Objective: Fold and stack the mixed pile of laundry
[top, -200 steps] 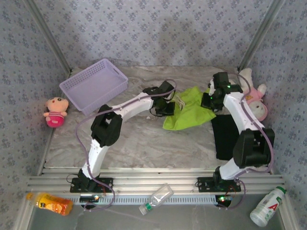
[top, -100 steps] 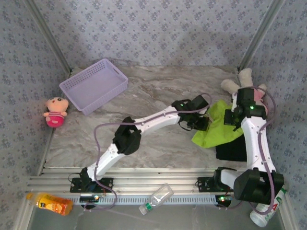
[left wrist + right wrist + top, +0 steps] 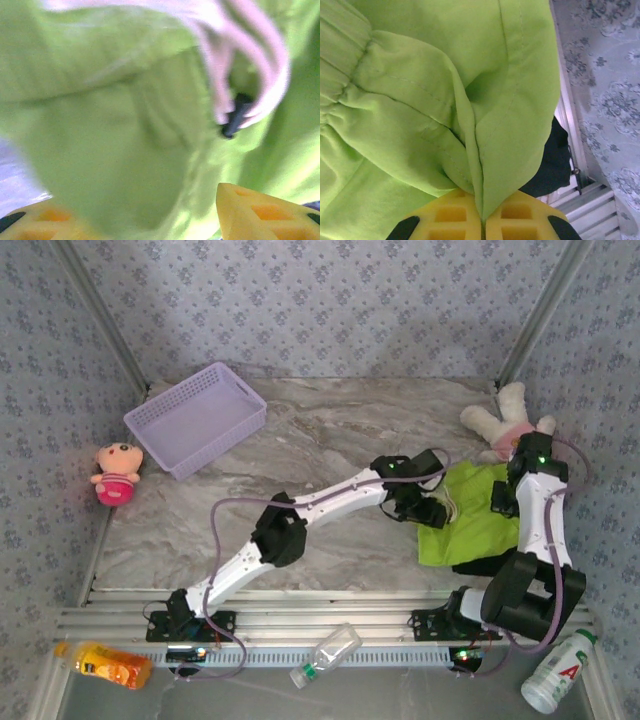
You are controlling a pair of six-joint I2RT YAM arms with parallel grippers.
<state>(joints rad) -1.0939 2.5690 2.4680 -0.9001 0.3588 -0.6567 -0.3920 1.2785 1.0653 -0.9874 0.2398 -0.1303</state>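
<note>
The lime-green shorts lay at the right side of the marble table (image 3: 330,440), spread over the black T-shirt (image 3: 478,566), which peeked out as a dark strip along their near edge. The left arm reached right across the table, and the left gripper (image 3: 434,510) sat on the shorts' left edge. From the left wrist, its yellow fingers (image 3: 260,212) stood wide apart, with a blurred fold of green cloth hanging loose in the gap; I could not tell whether either pad touched it.

Over on the right side, the right gripper (image 3: 503,498) was at the shorts' far right part. From the right wrist the fingers were pressed together, pinching a seamed fold of green fabric (image 3: 470,100) right between the pads, and the black cloth (image 3: 552,165) showed beyond it towards the table's rail.

The lavender basket (image 3: 195,415) sat far left, well apart from the clothes. One pink plush toy (image 3: 497,423) lay just beyond the right arm, and another (image 3: 117,472) sat off the table's left edge.
</note>
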